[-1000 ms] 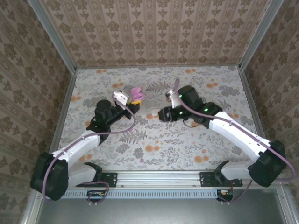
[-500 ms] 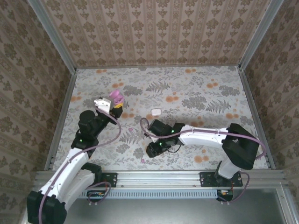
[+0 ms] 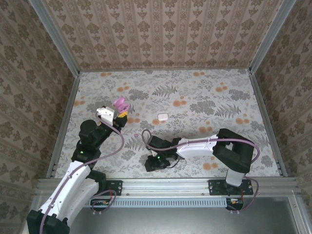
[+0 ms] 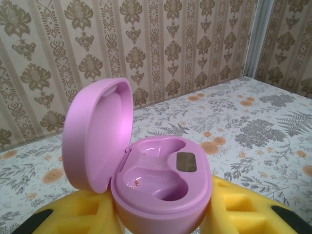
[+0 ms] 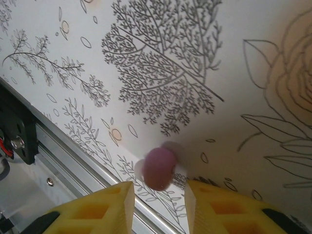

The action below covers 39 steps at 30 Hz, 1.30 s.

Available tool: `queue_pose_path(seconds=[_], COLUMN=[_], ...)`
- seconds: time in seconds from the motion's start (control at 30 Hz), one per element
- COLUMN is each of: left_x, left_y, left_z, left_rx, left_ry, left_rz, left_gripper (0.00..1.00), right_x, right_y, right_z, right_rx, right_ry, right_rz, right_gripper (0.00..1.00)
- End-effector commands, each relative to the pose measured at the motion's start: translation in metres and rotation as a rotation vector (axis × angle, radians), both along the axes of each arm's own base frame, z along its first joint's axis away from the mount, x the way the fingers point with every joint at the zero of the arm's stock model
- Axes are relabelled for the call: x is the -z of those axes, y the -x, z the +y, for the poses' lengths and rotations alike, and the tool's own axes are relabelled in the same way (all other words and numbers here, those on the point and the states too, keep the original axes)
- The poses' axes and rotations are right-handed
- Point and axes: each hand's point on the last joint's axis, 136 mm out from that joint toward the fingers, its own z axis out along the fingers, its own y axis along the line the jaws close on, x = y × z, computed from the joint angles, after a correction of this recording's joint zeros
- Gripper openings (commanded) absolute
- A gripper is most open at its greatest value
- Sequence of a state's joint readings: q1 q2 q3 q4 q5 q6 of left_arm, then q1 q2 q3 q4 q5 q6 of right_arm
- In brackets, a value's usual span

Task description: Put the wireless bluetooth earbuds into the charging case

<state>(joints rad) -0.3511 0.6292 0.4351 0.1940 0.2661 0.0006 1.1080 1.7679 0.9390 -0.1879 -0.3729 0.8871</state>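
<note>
My left gripper [image 3: 120,112] is shut on the pink-purple charging case [image 3: 120,103], raised over the table's left side. In the left wrist view the case [image 4: 163,183] stands between my yellow fingers [image 4: 243,209] with its lid up, and both wells are empty. My right gripper [image 3: 150,165] is low near the table's front edge. In the right wrist view a small pinkish earbud [image 5: 158,168] lies on the cloth just ahead of the right gripper [image 5: 158,197]. The yellow fingertips [image 5: 109,202] stand on either side of it, open, with a gap on each side.
A white rounded-square box [image 3: 163,116] lies on the floral cloth at mid table. The metal front rail [image 5: 68,156] runs right beside the earbud. Patterned walls [image 3: 165,34] close the back and sides.
My right arm has swung from the back middle to the front edge and come down over the earbud. My left arm has drawn the open case left and nearer.
</note>
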Motion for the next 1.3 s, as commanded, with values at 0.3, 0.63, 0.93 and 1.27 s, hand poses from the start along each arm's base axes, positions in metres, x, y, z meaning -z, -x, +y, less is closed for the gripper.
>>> queue_pose_path(seconds=[0.3, 0.63, 0.93, 1.27], left_x=[0.000, 0.000, -0.001, -0.002], left_y=[0.005, 0.004, 0.005, 0.006], left_z=[0.001, 0.000, -0.001, -0.002], left_rx=[0.008, 0.013, 0.020, 0.024], left_ry=[0.007, 0.008, 0.011, 0.014], left_rz=[-0.008, -0.008, -0.009, -0.007], left_gripper=[0.37, 0.37, 0.37, 0.37], right_x=[0.009, 0.015, 0.017, -0.001], right_y=[-0.006, -0.010, -0.016, -0.045], right_z=[0.004, 0.004, 0.002, -0.025], right_rx=[0.021, 0.029, 0.031, 0.110], right_ry=[0.055, 0.060, 0.113, 0.183], right_rz=[0.018, 0.042, 0.018, -0.100], right_gripper=[0.30, 0.29, 0.23, 0.25])
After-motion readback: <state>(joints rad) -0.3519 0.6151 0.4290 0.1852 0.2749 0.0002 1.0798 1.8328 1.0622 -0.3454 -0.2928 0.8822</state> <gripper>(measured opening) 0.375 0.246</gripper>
